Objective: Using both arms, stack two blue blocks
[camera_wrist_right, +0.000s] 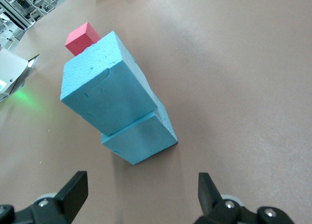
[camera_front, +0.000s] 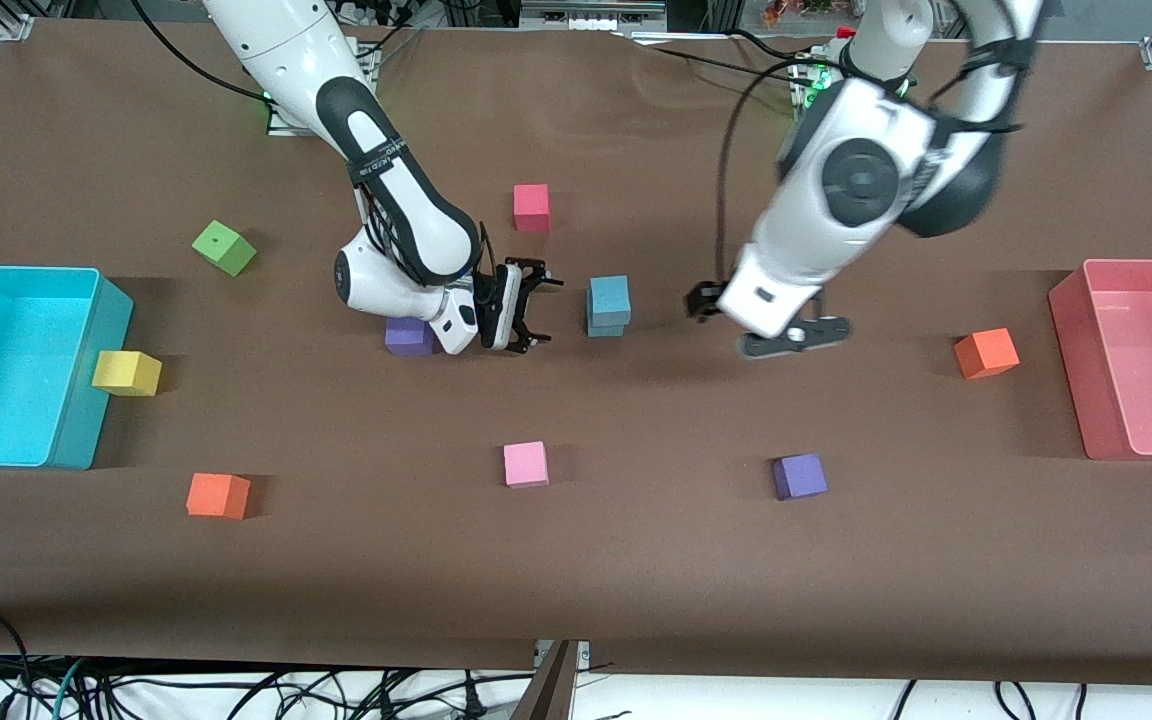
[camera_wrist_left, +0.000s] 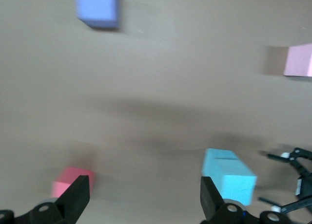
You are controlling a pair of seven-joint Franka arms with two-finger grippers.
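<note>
Both arms hung near the table's middle, jaws wide and empty: the left gripper (camera_front: 781,330) and right gripper (camera_front: 534,315) flanked the blue blocks (camera_front: 608,305). Judged best to back away — no brushing. The stack stood (upper cube slightly askew), sky-blue foam.

Two glossy white jointed robot arms (camera_front: 376,150) with rounded black joint sections trail thin black cables and end in black two-finger grippers (camera_front: 528,318) with wedge-shaped fingers (camera_wrist_right: 73,190).
</note>
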